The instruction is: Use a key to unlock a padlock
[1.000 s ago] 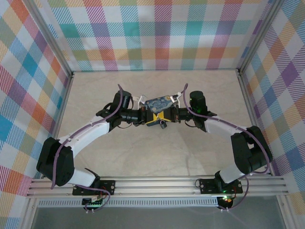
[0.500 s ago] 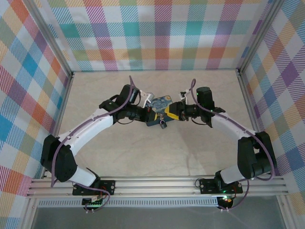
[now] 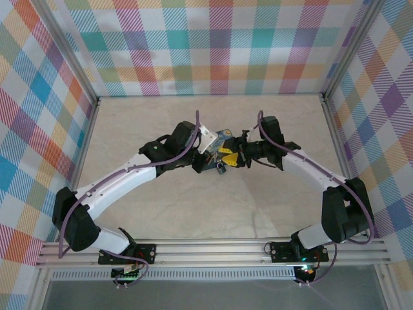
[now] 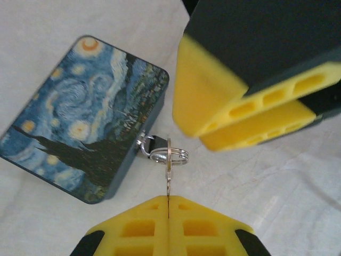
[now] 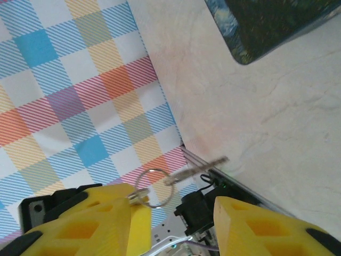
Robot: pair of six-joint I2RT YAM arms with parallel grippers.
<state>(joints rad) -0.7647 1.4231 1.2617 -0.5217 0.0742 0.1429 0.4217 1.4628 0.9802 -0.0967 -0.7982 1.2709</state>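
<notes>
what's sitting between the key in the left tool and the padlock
The left tool is shut on the key, and its ring sits between that grip and the padlock at the tin's edge. The right tool stands open off to the side, out of that line.

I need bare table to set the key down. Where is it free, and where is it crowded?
Free: the table patch between the left arm, the right arm and the front rail; the strip along the back wall; the margins outside each arm. Crowded: the centre, where the left gripper, shut on the key, meets the right gripper beside the tin.
</notes>
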